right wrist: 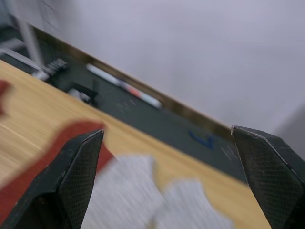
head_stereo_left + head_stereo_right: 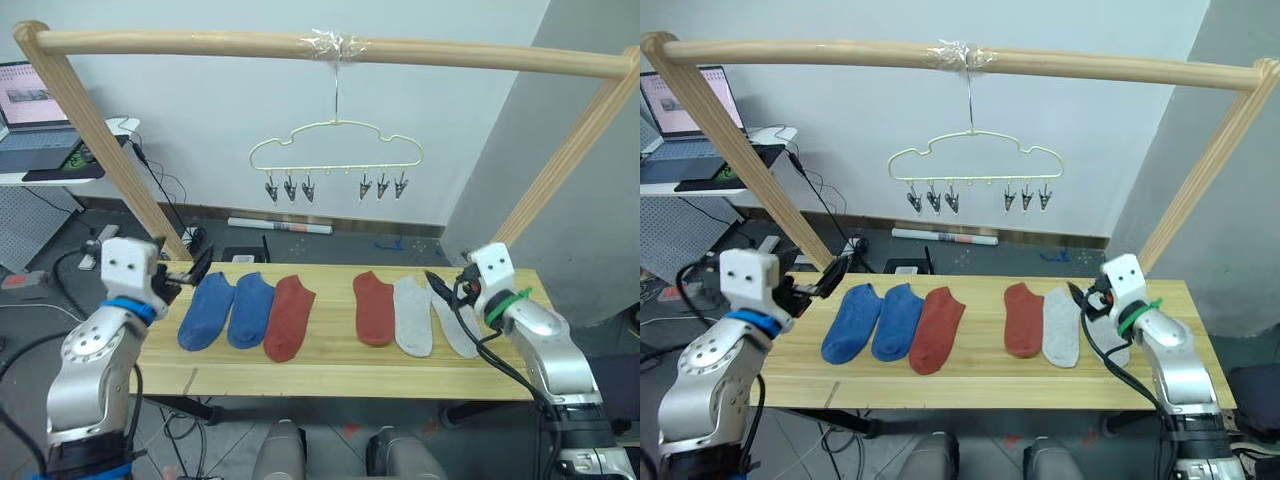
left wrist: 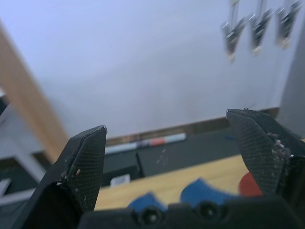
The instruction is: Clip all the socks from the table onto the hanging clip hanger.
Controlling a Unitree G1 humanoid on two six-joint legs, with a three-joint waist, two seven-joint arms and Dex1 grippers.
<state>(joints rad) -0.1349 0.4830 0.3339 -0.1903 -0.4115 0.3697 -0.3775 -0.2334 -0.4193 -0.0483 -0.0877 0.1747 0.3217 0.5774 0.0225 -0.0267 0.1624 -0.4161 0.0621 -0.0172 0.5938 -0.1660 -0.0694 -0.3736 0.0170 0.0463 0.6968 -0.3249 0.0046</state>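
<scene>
Left claw (image 3: pixel 167 143) and right claw (image 1: pixel 167 143) both wide apart, empty, wrist views only; six socks (image 2: pixel 290 317) on table (image 2: pixel 330 370).

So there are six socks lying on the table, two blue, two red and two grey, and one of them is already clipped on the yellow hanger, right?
Not quite. The six socks, from the leftmost blue sock to the rightmost grey sock, all lie on the table, but none is clipped yet. The left eye view shows the clip hanger with all six clips bare.
</scene>
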